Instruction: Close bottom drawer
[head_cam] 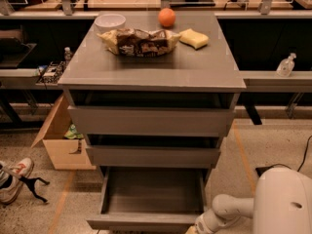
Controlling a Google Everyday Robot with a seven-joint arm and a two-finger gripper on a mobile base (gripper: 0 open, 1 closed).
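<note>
The bottom drawer [146,221] of the grey cabinet [151,77] stands pulled far out, its grey box interior empty. Its narrow front runs along the bottom edge of the camera view. The middle drawer front [152,156] and the top drawer front [150,122] also stand slightly out. My gripper [194,229] is at the bottom edge of the view, at the right end of the bottom drawer's front. Only its white wrist [209,221] shows clearly; the rest is cut off by the frame.
On the cabinet top lie a white bowl [110,22], a snack bag [141,41], an orange [166,17] and a yellow sponge [194,38]. A cardboard box [58,140] stands at the cabinet's left. A shoe [12,179] lies on the floor at left. My white arm [282,204] is at bottom right.
</note>
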